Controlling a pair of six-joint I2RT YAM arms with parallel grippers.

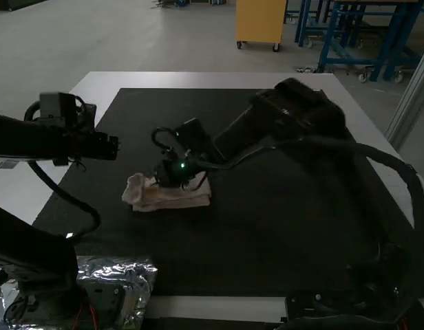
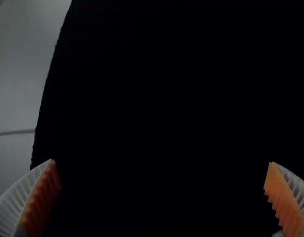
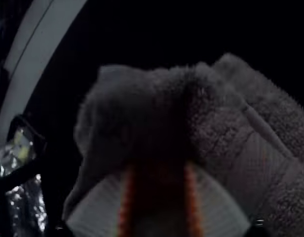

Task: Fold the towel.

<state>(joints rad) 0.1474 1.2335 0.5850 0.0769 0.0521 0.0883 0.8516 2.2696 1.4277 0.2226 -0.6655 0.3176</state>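
Observation:
The pinkish towel [image 1: 172, 199] lies as a compact, folded bundle on the black mat, its layers stacked and somewhat rumpled. Over its far edge is the right gripper [image 1: 175, 177], reaching in from the right arm. The right wrist view has the right gripper [image 3: 160, 167] opening around a thick part of the towel [image 3: 226, 133], with cloth between its orange pads. Away from the towel, the left gripper [image 1: 114, 148] hangs above the mat's left part. In the left wrist view, the left gripper [image 2: 162, 162] is wide open over bare black mat.
The black mat [image 1: 267, 247] covers most of the white table [image 1: 191, 80]. Crinkled silver wrapping [image 1: 133, 271] lies around the left arm's base. The right arm [image 1: 301, 113] spans the mat's right half, and a cable loops beside the left arm.

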